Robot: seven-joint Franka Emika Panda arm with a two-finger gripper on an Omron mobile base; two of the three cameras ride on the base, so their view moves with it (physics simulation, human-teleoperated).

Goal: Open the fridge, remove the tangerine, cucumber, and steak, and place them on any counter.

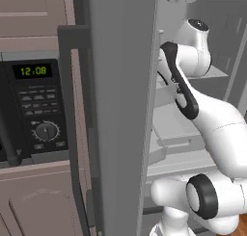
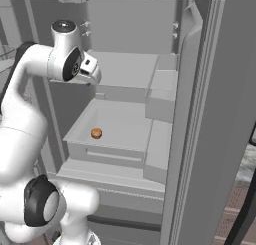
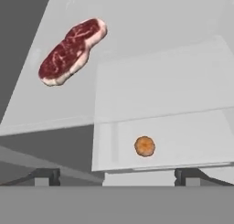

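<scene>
hand (image 3: 117,177) apart, tips cut off | steak (image 3: 72,50) upper shelf | tangerine (image 3: 145,146) below

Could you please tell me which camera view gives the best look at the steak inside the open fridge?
The hand view shows it best: the steak lies whole and unobstructed on a pale shelf, its red flesh and whitish marbling clear, on a higher level than the tangerine. In the right base view the steak is hidden behind the arm; in the left base view the door and arm cover the interior.

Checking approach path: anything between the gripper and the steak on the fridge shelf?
Nothing visible. In the hand view the open gripper has the steak off to the upper left, lying bare on the shelf; the tangerine sits lower, nearer the centre.
</scene>
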